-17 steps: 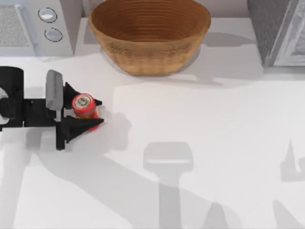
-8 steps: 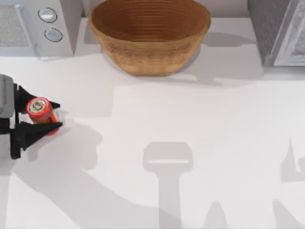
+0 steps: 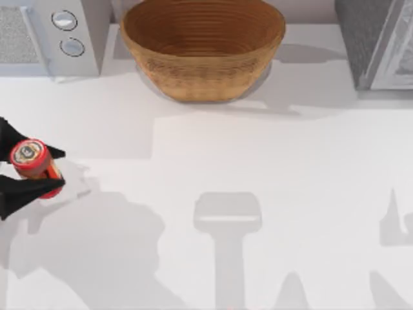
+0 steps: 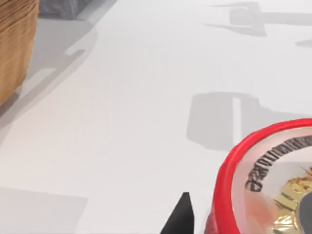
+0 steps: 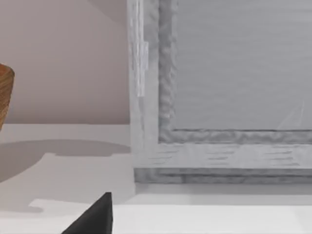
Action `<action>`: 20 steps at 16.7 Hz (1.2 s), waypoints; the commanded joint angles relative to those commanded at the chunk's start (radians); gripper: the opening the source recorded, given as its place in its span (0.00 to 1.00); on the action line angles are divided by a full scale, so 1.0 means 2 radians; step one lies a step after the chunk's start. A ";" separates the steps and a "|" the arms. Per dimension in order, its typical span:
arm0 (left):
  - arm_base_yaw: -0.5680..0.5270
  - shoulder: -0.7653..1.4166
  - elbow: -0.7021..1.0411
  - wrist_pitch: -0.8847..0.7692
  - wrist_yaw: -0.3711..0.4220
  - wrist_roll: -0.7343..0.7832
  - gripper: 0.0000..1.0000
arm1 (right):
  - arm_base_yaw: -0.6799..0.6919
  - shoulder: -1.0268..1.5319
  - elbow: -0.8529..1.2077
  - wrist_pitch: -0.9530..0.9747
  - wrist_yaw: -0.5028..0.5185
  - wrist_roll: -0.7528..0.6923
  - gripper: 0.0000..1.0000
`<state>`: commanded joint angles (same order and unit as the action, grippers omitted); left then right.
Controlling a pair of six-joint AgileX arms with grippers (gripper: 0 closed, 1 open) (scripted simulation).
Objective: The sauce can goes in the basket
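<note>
On the white table point(image 3: 271, 168), the left gripper point(image 3: 29, 169) pinches the small red sauce can point(image 3: 32, 160). The big round wicker basket point(image 3: 202, 48) sits well apart. Next job: carry the can over it.

White flat tabletop point(image 3: 290, 168), crossed by grey shadows. Silver-grey microwave-like appliance point(image 3: 48, 35) at far left corner, with two round dials point(image 3: 68, 32) on its front panel. Grey textured box-shaped cabinet with pale framed panel point(image 3: 377, 42) at far right corner. Beige wall point(image 5: 63, 58) behind.
</note>
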<state>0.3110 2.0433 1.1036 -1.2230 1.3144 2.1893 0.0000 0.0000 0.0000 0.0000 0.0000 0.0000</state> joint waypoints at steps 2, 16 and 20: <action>0.001 -0.013 0.000 -0.049 -0.005 0.036 0.00 | 0.000 0.000 0.000 0.000 0.000 0.000 1.00; -0.025 -0.016 0.033 -0.008 -0.047 -0.016 0.00 | 0.000 0.000 0.000 0.000 0.000 0.000 1.00; -0.058 -0.024 0.084 0.137 -0.122 -0.169 0.00 | 0.000 0.000 0.000 0.000 0.000 0.000 1.00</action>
<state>0.1958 1.9962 1.2707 -0.9481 1.0708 1.8511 0.0000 0.0000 0.0000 0.0000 0.0000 0.0000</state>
